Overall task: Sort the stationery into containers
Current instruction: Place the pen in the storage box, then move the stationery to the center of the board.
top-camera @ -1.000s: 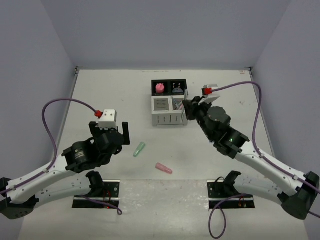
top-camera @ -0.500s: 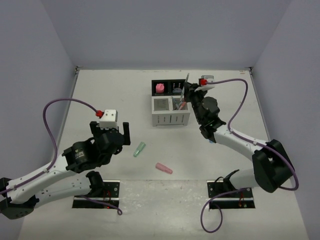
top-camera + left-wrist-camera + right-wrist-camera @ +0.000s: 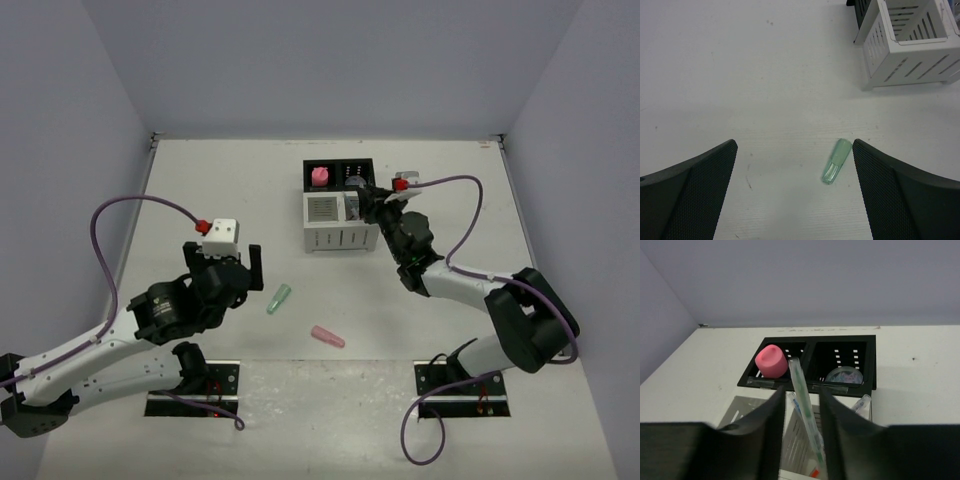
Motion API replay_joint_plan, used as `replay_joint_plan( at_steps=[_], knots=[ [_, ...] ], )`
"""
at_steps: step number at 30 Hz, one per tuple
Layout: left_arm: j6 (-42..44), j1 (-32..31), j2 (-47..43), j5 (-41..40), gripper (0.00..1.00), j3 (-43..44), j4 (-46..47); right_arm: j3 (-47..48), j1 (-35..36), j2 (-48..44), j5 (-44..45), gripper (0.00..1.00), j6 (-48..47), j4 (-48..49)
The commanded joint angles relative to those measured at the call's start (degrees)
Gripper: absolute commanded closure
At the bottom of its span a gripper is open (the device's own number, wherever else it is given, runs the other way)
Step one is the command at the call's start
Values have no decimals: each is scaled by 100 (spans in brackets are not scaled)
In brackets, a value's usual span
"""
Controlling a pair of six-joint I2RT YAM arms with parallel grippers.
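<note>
Over on the right, the right gripper [image 3: 801, 392] sits just above the four-compartment desk organizer [image 3: 335, 240], over its right-hand white slotted bin. Its jaws are only a little apart, and a thin pale pen [image 3: 801, 382] stands between them, tilted. The pen's top leans toward the front wall of the black bins and its lower end goes down into the white bin. From the wrist view I can see a sliver of gap on either side of the pen, so it looks loose rather than pinched. A second pen [image 3: 860, 403] leans in the same white bin, just to the right. Behind them, the pink eraser [image 3: 771, 360] rests in the left black perforated bin and the round grey-blue puck [image 3: 844, 375] lies in the right black one. On the other side, the left gripper [image 3: 794, 145] hangs over the white table [image 3: 200, 180] with its jaws spread as wide as they go, gripping nothing. The stubby green marker [image 3: 836, 161] lies flat on the table beneath it, nearer the right finger than the left, touching neither. The pink marker [image 3: 328, 336] lies on the table nearer the arm bases, apart from the green one and well short of the organizer.
</note>
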Motion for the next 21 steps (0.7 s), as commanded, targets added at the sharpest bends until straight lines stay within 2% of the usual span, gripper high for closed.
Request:
replay_joint_plan(
  at_steps=[1, 4, 8, 10, 11, 13, 16, 21],
  knots=[
    [139, 33, 45, -39, 0, 3, 174, 22, 53, -327, -238, 47, 110, -38],
    [139, 41, 50, -48, 0, 1, 174, 65, 106, -1133, 43, 38, 243, -1087],
    [133, 33, 24, -54, 0, 7, 181, 830, 86, -1928, 863, 34, 896, -3956],
    [139, 33, 15, -54, 0, 1, 177, 1277, 32, -2029, 1068, 30, 1037, -6066],
    [140, 33, 15, -47, 0, 1, 184, 1466, 1, -1978, 1157, 29, 1187, -6367],
    [147, 33, 15, -39, 0, 1, 192, 1841, -125, -1788, 1328, 27, 1613, -8285],
    [165, 33, 24, -25, 0, 9, 210, 1844, -271, -1694, 1092, 28, 1794, -9092],
    [182, 33, 21, 4, 0, -2, 224, 1268, -887, -1821, 583, 36, 1964, -9493]
  ],
)
